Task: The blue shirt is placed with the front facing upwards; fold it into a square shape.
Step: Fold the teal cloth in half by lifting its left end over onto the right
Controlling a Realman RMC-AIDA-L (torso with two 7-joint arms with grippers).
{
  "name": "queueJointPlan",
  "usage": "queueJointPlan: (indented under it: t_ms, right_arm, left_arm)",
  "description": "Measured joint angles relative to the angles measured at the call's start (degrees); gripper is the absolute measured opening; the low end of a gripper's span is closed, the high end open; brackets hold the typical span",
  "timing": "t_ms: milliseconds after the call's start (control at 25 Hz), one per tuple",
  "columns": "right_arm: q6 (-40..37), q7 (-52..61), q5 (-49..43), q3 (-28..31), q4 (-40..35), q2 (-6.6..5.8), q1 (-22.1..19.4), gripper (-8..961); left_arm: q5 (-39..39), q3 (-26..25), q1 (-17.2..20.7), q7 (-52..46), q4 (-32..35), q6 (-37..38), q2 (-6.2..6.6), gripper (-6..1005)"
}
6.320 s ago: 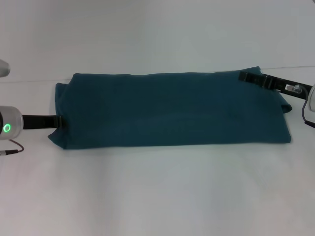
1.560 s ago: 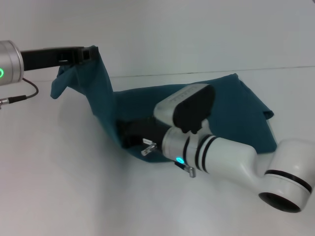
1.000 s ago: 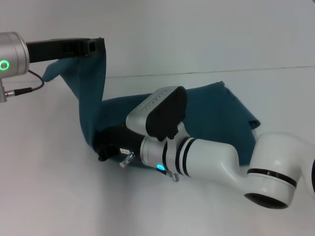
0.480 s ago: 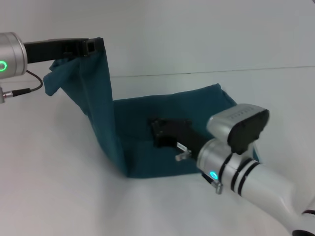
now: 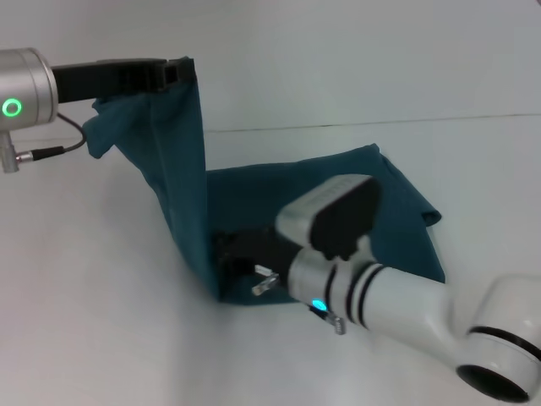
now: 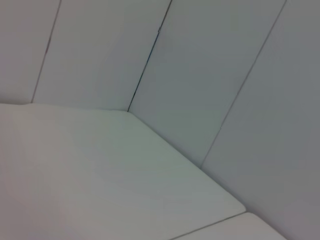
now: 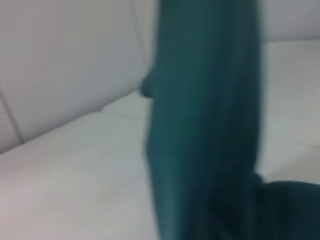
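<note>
Table (image 5: 101, 338): white, carries shirt; no containers in view.
Blue shirt (image 5: 254, 194): soft, light, limp cloth; far part flat on table, left end hanging from above. Expect sag and slip; grip at doubled edge, not single layer.
Left gripper (image 5: 173, 72): raised, pinching shirt's left end.
Right gripper (image 5: 232, 254): low at the fold line; finger state not discernible.

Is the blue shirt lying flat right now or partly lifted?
Partly lifted: the left gripper holds one end of the blue shirt high, the rest lies under the right gripper.
</note>
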Motion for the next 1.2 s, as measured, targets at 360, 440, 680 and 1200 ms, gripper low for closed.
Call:
queueJointPlan:
  t_ms: [360,440,680,1200]
  right_arm:
    - [1.46,1.02,-0.17,-3.97,3.31,0.35,6.08,0]
    - [1.55,1.02,-0.18,-4.8,3.65,0.54,7.25,0]
    - [0.8,-0.2,-0.16,-4.56,4.53,0.25,6.11,0]
    - [-5.05,-2.27,-0.16,1.5,3.44,-0.42,-6.61,0]
  left_arm:
    - [-0.74,1.05,-0.08,0.41,-0.03,0.21,-0.04,3]
    - [-0.76,1.3,-0.08,0.41,0.0,0.22,-0.05,3]
    - [-0.83,1.4,0.2,0.47,0.14,0.18,-0.16,3]
    - [-2.94,1.04,1.35,1.04,-0.18,1.32,0.04,3]
